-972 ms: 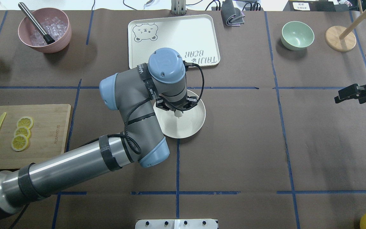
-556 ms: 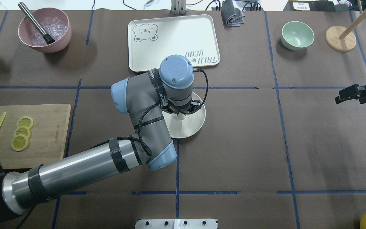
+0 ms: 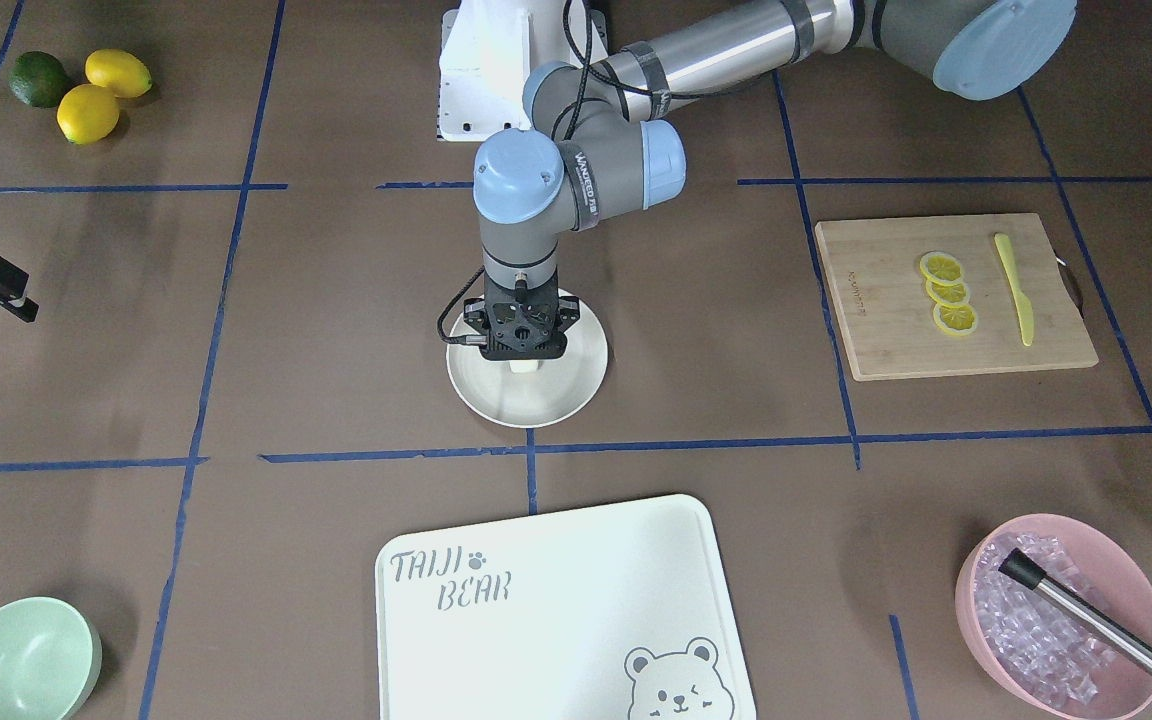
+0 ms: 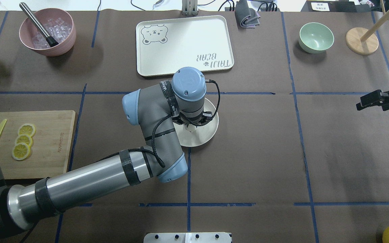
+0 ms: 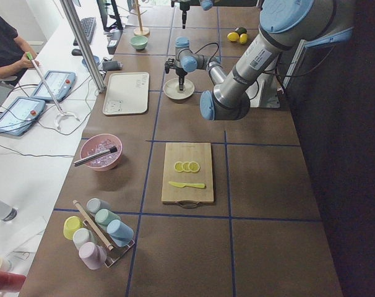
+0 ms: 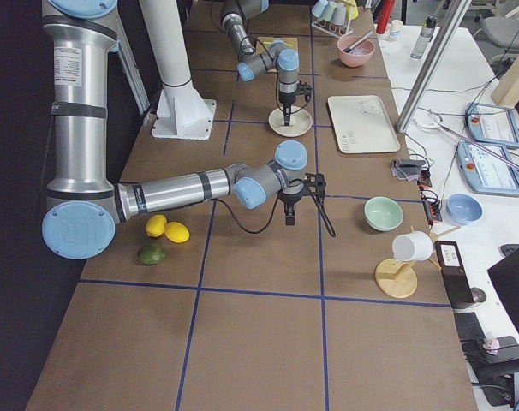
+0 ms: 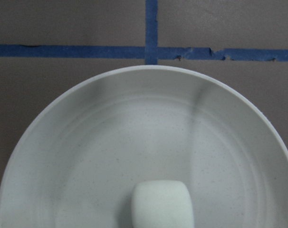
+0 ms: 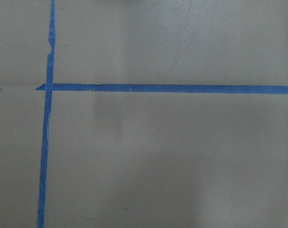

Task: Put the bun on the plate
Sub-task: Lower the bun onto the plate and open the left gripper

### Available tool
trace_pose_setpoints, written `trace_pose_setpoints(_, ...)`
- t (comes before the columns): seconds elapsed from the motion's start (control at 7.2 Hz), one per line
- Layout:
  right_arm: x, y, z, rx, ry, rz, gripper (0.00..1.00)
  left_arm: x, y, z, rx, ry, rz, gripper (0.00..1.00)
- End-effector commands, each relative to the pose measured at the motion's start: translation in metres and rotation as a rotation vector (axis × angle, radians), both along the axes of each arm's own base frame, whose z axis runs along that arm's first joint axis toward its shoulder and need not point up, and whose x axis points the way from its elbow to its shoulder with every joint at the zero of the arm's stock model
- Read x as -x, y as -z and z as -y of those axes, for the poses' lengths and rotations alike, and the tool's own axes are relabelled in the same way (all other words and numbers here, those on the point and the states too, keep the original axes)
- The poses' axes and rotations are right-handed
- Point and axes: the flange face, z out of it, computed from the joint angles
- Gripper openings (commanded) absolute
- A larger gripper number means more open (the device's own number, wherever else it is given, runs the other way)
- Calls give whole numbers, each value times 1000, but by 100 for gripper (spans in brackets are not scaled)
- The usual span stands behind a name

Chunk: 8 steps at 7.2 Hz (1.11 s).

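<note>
The cream plate (image 4: 205,134) lies near the table's middle. My left gripper (image 4: 190,124) points straight down over it, its wrist hiding the fingers from above. The small white bun (image 4: 190,128) shows just below the gripper. The front view has the bun (image 3: 524,366) under the gripper (image 3: 524,352), low over the plate (image 3: 536,408). In the left wrist view the bun (image 7: 162,205) sits at the bottom edge above the plate (image 7: 134,137), with no fingers showing. I cannot tell whether the bun touches the plate. My right gripper (image 4: 362,102) hovers open and empty at the far right.
A bear-print tray (image 4: 181,40) lies behind the plate. A mint bowl (image 4: 316,37) and a wooden stand (image 4: 361,41) are back right, a pink bowl of ice (image 4: 47,32) back left. A cutting board (image 4: 56,145) with lemon slices sits left.
My left arm has moved down over the plate, carrying the bun with it. The right arm has stayed put.
</note>
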Motion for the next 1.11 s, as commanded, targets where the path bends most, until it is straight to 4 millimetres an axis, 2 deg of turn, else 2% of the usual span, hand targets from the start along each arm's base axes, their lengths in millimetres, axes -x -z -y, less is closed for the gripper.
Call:
trace_pose_setpoints(0.0,0,1,0,-1,1,2,100,-2,-2,0,-2,-1,-2,49)
trace_pose_setpoints(0.14,0,1,0,0,2,4,100,-2,0,0,-4,-2,-4,88)
trace_pose_setpoints(0.28,0,1,0,0,2,4,100,-1,1,0,-4,-1,-6,99)
trace_pose_setpoints(0.42,0,1,0,0,2,4,100,2,6,0,-8,0,-14,100)
trace_pose_setpoints(0.69,0,1,0,0,1,5,100,31,34,3,-53,41,-60,99)
trace_pose_setpoints(0.83,-2,1,0,3,0,6,100,59,35,6,-56,60,-64,99)
trace_pose_setpoints(0.97,-3,-1,0,5,-1,6,100,101,31,-1,-55,75,-46,99)
